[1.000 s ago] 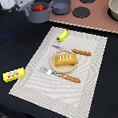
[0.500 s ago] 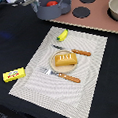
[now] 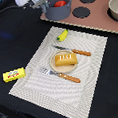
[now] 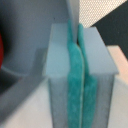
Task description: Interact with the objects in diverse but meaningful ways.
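Note:
A grey-blue pot point(image 3: 58, 8) is at the back of the exterior view with the red tomato point(image 3: 59, 3) inside it. My gripper point(image 3: 32, 1) holds that pot by its rim at the exterior view's left. In the wrist view my gripper point(image 4: 80, 85) has its teal pads point(image 4: 74, 70) closed on the pot's rim; the pot's wall point(image 4: 27, 35) and a sliver of tomato point(image 4: 1, 50) show beside it. The bread loaf point(image 3: 65, 59) lies on a small plate, the banana point(image 3: 62, 36) behind it. A yellow red-labelled box point(image 3: 13, 74) lies at the left. A bowl point(image 3: 114, 7) is at the back right.
A knife point(image 3: 74, 51) and a fork point(image 3: 62, 75) with orange handles flank the plate on the striped placemat point(image 3: 92, 88). The bowl stands on a pinkish toy stove board point(image 3: 100, 20) with dark burner discs point(image 3: 81, 12). Black cloth covers the table around the mat.
A second ago the tomato was already inside the pot; now it still lies there. My gripper has moved toward the exterior view's right.

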